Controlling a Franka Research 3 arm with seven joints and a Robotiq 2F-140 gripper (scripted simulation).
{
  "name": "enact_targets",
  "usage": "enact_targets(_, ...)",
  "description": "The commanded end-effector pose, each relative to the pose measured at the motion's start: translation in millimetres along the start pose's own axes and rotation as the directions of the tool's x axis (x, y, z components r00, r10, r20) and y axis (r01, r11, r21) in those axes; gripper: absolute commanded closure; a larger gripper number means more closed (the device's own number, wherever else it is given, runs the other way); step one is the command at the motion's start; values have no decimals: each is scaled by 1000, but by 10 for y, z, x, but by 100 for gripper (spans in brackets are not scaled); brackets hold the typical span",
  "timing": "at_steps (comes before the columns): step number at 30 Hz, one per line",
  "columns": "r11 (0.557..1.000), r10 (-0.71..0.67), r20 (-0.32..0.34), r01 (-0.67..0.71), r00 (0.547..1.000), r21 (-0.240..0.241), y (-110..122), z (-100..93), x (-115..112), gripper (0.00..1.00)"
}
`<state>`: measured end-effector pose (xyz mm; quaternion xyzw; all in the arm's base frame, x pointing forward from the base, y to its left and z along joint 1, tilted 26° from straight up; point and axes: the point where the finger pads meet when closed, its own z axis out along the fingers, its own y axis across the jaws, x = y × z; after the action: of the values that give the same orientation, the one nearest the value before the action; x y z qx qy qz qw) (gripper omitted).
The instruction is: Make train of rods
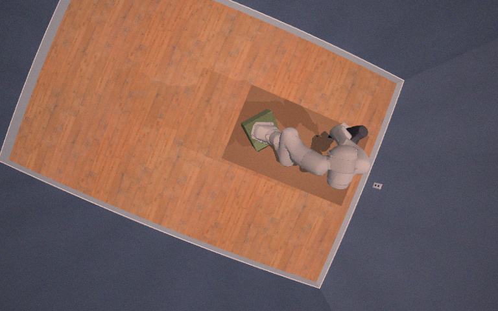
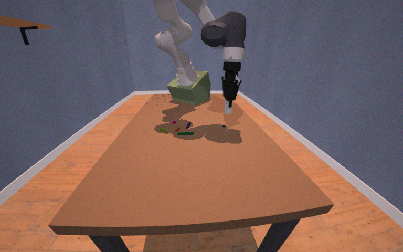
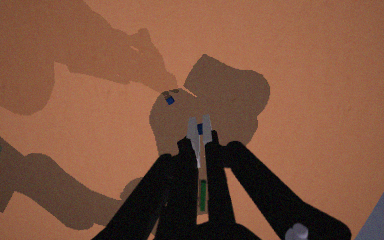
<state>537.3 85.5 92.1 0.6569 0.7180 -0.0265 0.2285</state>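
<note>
My gripper (image 2: 227,112) (image 3: 201,125) is shut on a small blue rod (image 3: 200,129) between its fingertips and holds it above the table. A second blue rod (image 2: 223,126) (image 3: 170,100) lies on the table near the gripper's shadow. The green rod (image 2: 185,133) (image 3: 203,195) lies flat, left of the gripper in the exterior view. Behind it there lie an orange rod (image 2: 177,129) and a purple rod (image 2: 188,125). A magenta rod (image 2: 173,122) lies further back, and a lime rod (image 2: 163,130) lies at the left. These rods lie apart. In the top view the arm hides most of them.
The arm stands on a green base block (image 2: 181,93) (image 1: 258,146) at the table's far end. The table (image 2: 190,190) (image 1: 323,194) has its near edge toward the exterior camera. Shadows of the arm fall over the rods.
</note>
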Motion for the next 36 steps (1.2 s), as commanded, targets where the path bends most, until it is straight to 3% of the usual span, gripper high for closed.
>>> enact_targets(1,991,-130,1,130,991,10,0,3,3,97)
enact_targets(20,991,-131,1,131,991,10,0,36,3,97)
enact_targets(28,991,-131,1,131,991,10,-2,198,3,97)
enact_targets(36,991,-131,1,131,991,10,-5,547,3,97)
